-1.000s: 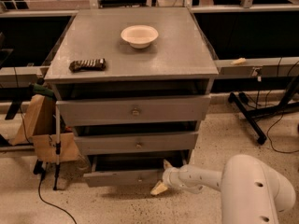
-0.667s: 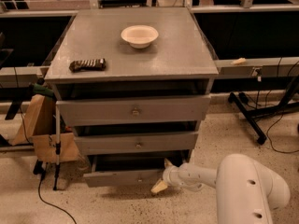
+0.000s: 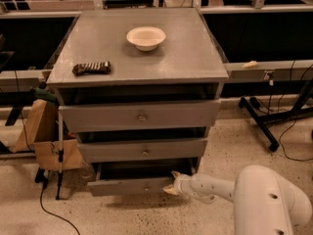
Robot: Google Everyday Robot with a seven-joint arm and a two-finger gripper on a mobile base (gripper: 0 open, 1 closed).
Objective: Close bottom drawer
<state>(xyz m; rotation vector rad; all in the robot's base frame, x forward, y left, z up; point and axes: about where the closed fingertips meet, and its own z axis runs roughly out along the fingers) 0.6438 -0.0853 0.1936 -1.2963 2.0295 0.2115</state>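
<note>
Little is seen to have moved since the earlier frames: the gripper (image 3: 170, 186) is held at nearly the same spot, low by the floor, against the right end of the bottom drawer (image 3: 129, 186). That drawer is still pulled out, its slim front standing ahead of the middle drawer (image 3: 144, 150). The gripper is partly open. A bowl (image 3: 145, 37) and a dark wrapped bar (image 3: 91, 68) are seen, well apart, on the cabinet (image 3: 186, 58) top.
</note>
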